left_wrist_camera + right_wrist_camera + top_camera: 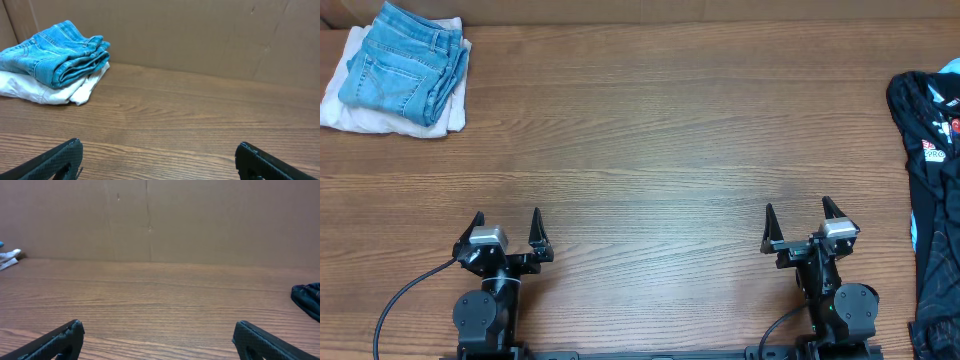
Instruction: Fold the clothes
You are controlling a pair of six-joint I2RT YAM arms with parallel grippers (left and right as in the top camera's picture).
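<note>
The left claw point(507, 225) sits low at about 7 o'clock on the worktop point(650, 140), its two dark fingers spread wide with nothing between them but bare wood grain. The right claw point(798, 215) mirrors it at about 5 o'clock, spread just as wide and just as empty. Both point toward 12 o'clock, well apart from each other, with an open stretch of brown wood between and ahead of them. A black cable point(400, 295) loops away from the base of the left arm toward 8 o'clock.

Out from the left claw, up at 10 o'clock in the far corner, lies the pair of light blue jeans point(405, 60), folded into a compact bundle with a stitched back pocket facing up. It rests directly on a folded white garment point(345, 110), whose edges stick out beneath it on the left and near sides. From the left wrist the jeans' folded layers show stacked at the bundle's edge.

At 3 o'clock, well apart from the right claw, a black garment with red-and-white print point(930, 200) lies crumpled along the worktop's edge. A plain cardboard wall point(200, 35) stands behind the worktop at 12 o'clock.
</note>
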